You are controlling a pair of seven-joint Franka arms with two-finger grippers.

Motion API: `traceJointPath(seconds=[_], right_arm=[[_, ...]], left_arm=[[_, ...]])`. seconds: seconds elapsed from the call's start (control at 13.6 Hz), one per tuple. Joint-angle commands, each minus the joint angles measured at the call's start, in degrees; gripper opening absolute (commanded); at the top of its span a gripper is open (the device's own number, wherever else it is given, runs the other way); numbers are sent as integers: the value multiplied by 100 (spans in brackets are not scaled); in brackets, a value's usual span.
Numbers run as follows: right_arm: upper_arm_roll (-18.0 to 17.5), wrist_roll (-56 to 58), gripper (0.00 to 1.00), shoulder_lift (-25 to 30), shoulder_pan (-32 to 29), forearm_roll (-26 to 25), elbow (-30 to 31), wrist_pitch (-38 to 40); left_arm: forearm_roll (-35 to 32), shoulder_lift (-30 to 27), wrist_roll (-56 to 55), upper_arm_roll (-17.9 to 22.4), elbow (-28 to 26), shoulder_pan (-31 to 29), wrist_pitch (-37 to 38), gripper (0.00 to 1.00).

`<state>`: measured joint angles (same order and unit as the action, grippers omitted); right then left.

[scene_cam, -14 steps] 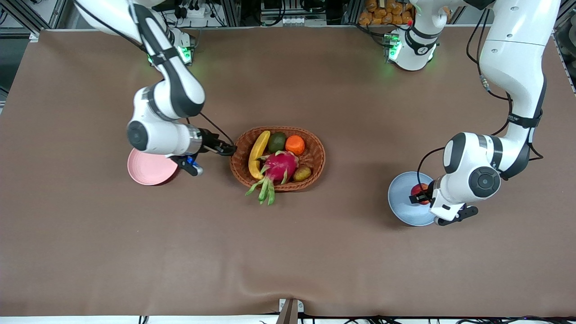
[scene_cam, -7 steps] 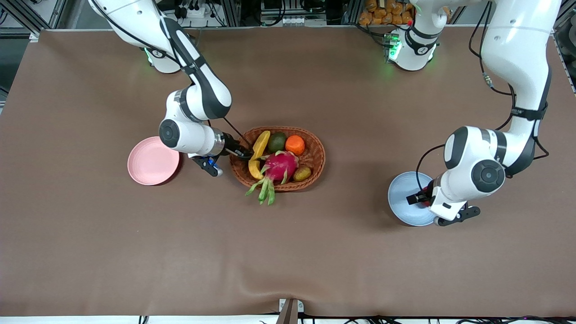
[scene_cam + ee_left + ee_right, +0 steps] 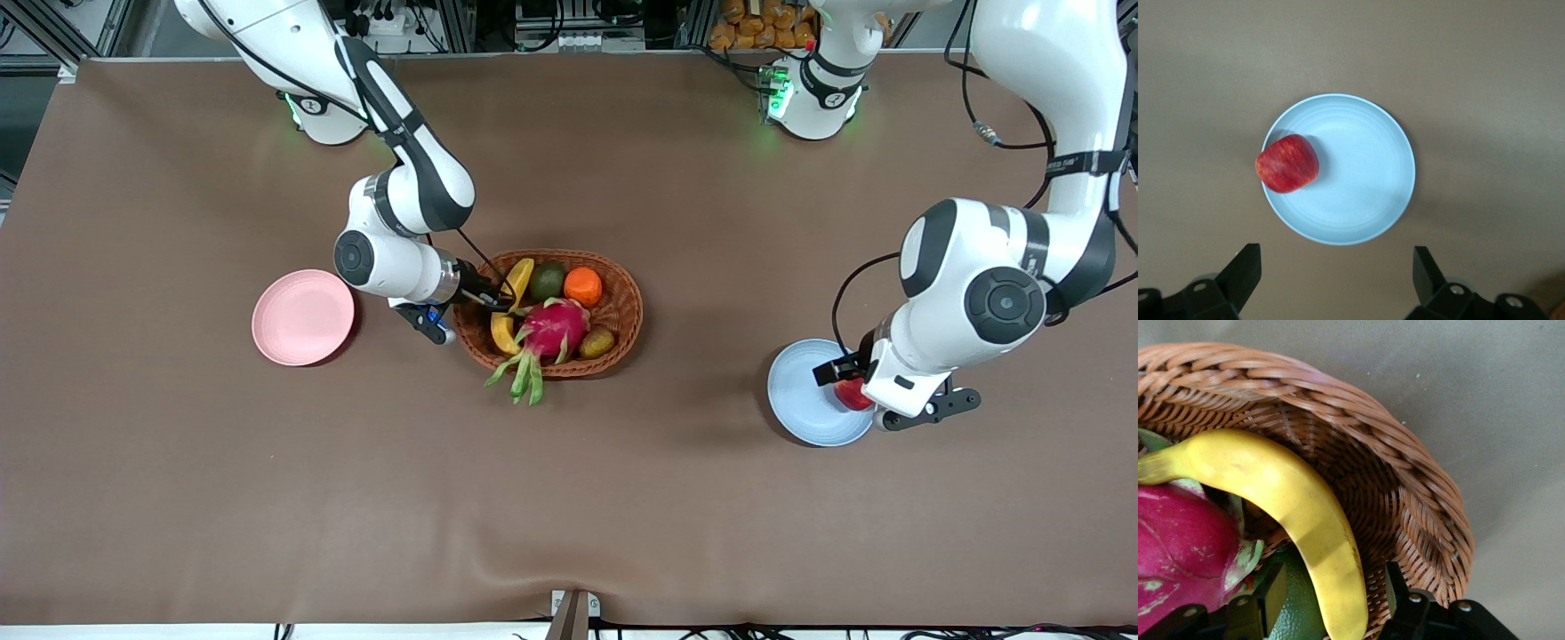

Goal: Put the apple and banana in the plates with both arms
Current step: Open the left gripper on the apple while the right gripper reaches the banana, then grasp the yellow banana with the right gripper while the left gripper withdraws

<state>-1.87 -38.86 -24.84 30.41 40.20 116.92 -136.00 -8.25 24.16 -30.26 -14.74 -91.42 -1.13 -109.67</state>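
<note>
We see the left gripper [image 3: 1331, 267] hanging over the light blue plate [image 3: 1358, 193], its fingers [image 3: 1245, 267] spread wide and holding nothing. The apple [image 3: 1287, 163] lies on that plate at its rim, on the side toward the left arm's end of the table [image 3: 178, 498]. The blue plate sits toward the left arm's edge of the table, the pink plate [image 3: 302, 317] toward the right arm's edge; the pink one carries nothing.

The right gripper [image 3: 1331, 597] is down in the wicker basket [image 3: 1391, 487] at mid-table, one finger [image 3: 1275, 587] on each side of the banana [image 3: 1298, 507]; we cannot tell whether they press on it yet. The banana lies in the basket beside the dragon fruit [image 3: 553, 329], with an avocado [image 3: 547, 281] and an orange [image 3: 582, 286] also there
</note>
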Motion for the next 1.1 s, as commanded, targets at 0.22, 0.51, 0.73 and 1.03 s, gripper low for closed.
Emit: traceJointPath(seconds=[0.22,0.51,0.73,1.03], right_arm=[[37,10,60,-222,237,164,15,-445],[37,1,42,-231,272,164,6,-454],[37,10,12,-223,220,164,-29,-410],[55,1,1,-153,176,164,-47,-131]], left_arm=[[-27,-533,29,-152,168,-28,455,100],[-27,-1000,38,-161,378,-28,884,100],[-36,-1036,38,-205,853,-19,1508,100],[-36,-1439,38,-196,924,-36,1755,100]])
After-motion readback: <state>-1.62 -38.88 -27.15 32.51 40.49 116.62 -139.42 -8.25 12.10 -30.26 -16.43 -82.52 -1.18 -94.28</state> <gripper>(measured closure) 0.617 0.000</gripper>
